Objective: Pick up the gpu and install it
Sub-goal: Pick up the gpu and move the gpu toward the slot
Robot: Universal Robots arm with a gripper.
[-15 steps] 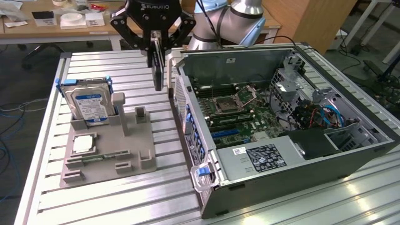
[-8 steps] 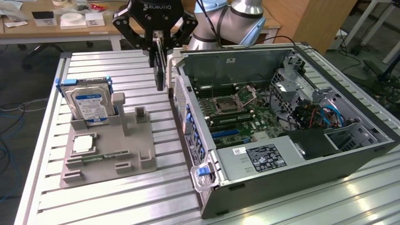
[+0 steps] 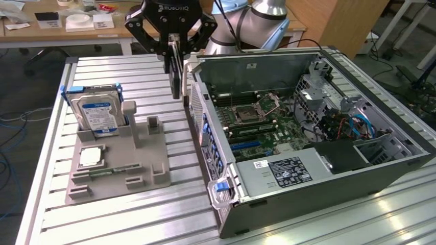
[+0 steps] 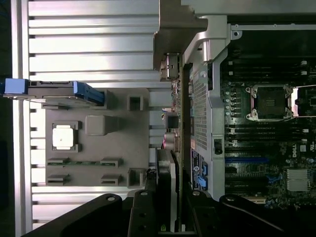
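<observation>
The gpu [image 3: 176, 76] is held on edge in the air, hanging straight down, its dark board seen almost edge-on in the exterior view. It is pinched at its upper end by the gripper [image 3: 175, 51], whose black fingers are drawn in against both faces of the card. In the wrist view, the gpu [image 4: 177, 113] is seen as a thin strip running away from the gripper [image 4: 172, 177], with its metal bracket at the far end.

The card is placed just outside the open side of the computer case [image 3: 327, 194], near the case's rear corner and above the slatted metal table [image 3: 122, 224]. Inside the case, the motherboard [image 3: 259, 127] is exposed, and the empty CPU socket [image 3: 248, 109] and the power supply [image 3: 286, 171] can be made out.

On the exterior view's left, a grey fixture [image 3: 150, 163] is laid on the table. A hard drive [image 3: 99, 112] with a blue-white label is stood upright in it, a processor chip [image 3: 91, 157] is seated flat beside it, and a slim RAM stick [image 3: 109, 172] is laid in a slot nearer the camera.
</observation>
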